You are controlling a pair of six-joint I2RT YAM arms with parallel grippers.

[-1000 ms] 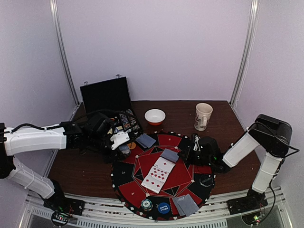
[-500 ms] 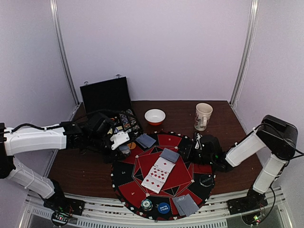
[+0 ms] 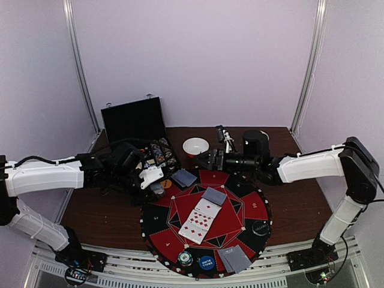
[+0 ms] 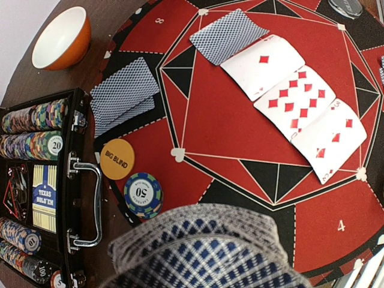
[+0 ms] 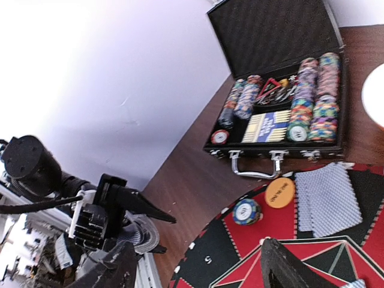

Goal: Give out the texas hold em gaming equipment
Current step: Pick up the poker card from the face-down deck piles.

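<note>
Over the far rim of the round felt mat (image 4: 222, 123), the right arm lies stretched out nearly level toward the left. The right gripper (image 5: 198, 255) is spread wide, with nothing between its black fingers. From the opposite side the left arm extends low across the dark wooden table (image 3: 108, 213), elbow bent. The left gripper (image 3: 154, 180) is clamped tight on a fanned stack of cards (image 4: 198, 249) with blue-checked backs.

On the red-and-black mat lie three glossy white face-up cards (image 4: 294, 99) with red diamonds, overlapping in a row. A face-down card (image 4: 228, 35) overlaps their end. At the mat's edge nearest the case sit a flat orange disc (image 4: 117, 159) and a ridged blue chip (image 4: 143, 195). Rows of striped chips (image 4: 33, 117) fill the hard black case (image 3: 133, 119), which has a metal handle (image 4: 90, 204).
</note>
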